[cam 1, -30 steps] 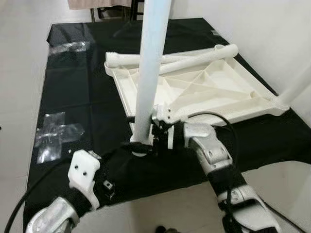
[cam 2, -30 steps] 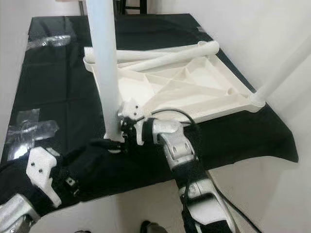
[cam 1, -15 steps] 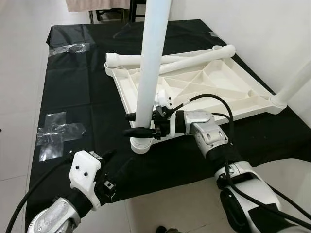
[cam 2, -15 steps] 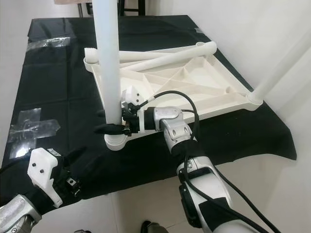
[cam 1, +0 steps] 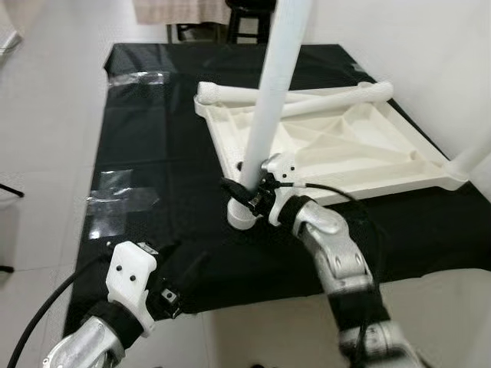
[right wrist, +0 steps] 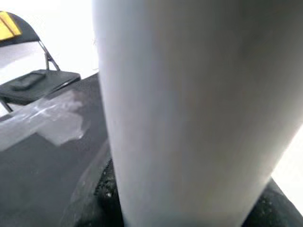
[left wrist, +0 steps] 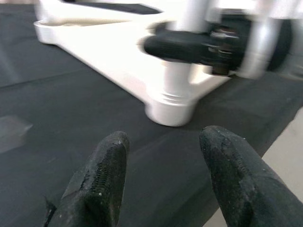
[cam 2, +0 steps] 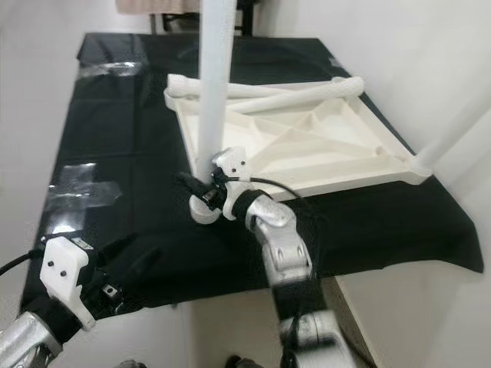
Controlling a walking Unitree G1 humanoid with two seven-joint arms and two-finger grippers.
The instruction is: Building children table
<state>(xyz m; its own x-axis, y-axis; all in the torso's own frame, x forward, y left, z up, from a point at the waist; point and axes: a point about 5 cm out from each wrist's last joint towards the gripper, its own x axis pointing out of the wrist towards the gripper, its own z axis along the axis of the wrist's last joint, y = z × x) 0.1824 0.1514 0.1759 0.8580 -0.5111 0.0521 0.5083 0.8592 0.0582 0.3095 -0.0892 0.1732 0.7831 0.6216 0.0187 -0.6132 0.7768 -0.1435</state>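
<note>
A white plastic tabletop (cam 1: 360, 146) lies upside down on a black cloth (cam 1: 153, 153). One white table leg (cam 1: 272, 100) stands upright in the near corner socket (cam 1: 244, 217). My right gripper (cam 1: 244, 192) is shut on this leg just above the socket, and the leg's pale shaft (right wrist: 189, 104) sits close in the right wrist view. My left gripper (left wrist: 163, 137) hovers open over the cloth, short of the socket, with nothing between its fingers. A second leg (cam 1: 476, 149) stands at the far right corner. Two loose legs (cam 1: 307, 96) lie across the tabletop's far edge.
Strips of clear tape lie on the cloth at the left, with another strip (cam 1: 138, 77) farther back. A dark stool (cam 1: 245, 15) stands beyond the cloth. A white wall (cam 1: 445, 61) runs close on the right. The cloth's front edge (cam 1: 253, 299) meets pale floor.
The whole view has shifted, so the camera moved. My right gripper stays at the base of the upright leg. The left gripper remains low at the front.
</note>
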